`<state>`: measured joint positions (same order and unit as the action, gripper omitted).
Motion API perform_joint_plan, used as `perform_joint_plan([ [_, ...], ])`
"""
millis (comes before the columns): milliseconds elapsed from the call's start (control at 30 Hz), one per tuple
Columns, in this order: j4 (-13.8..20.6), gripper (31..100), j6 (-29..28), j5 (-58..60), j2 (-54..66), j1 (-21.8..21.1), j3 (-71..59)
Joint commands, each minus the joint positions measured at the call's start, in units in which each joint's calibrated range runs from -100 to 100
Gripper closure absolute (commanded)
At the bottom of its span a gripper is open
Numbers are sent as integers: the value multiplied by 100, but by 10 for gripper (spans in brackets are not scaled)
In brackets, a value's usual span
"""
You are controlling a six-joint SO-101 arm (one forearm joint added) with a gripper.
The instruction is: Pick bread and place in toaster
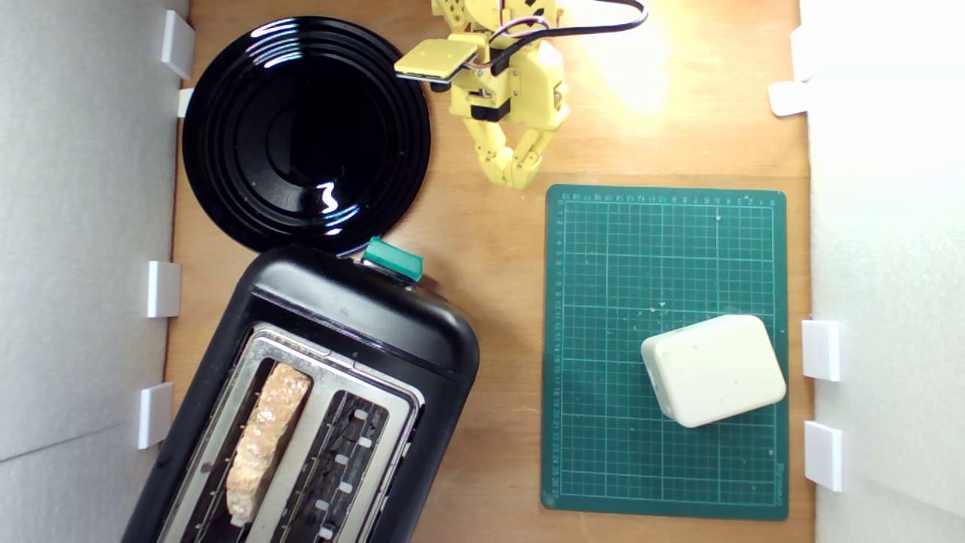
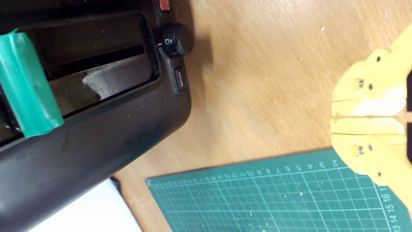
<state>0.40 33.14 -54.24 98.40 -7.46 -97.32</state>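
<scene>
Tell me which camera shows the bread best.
The exterior view: the bread stands in the toaster slot nearer that view's left, crust up. The wrist view shows the toaster's side and green lever, no bread.

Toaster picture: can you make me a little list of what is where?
bread: standing in the toaster's slot nearer the exterior view's left
toaster: second slot empty, green lever at its end
gripper: shut, empty, above bare table
black plate: empty
white box: on green cutting mat
</scene>
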Motion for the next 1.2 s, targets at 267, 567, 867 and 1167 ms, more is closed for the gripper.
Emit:
perform_joint_plan([
  [267, -49, 959, 5, -233, 51, -366, 4],
  [567, -94, 973, -32, -745, 60, -487, 4],
  [867, -94, 970, -576, -745, 51, -543, 4],
  [1167, -49, 974, -581, -745, 18, -551, 13],
])
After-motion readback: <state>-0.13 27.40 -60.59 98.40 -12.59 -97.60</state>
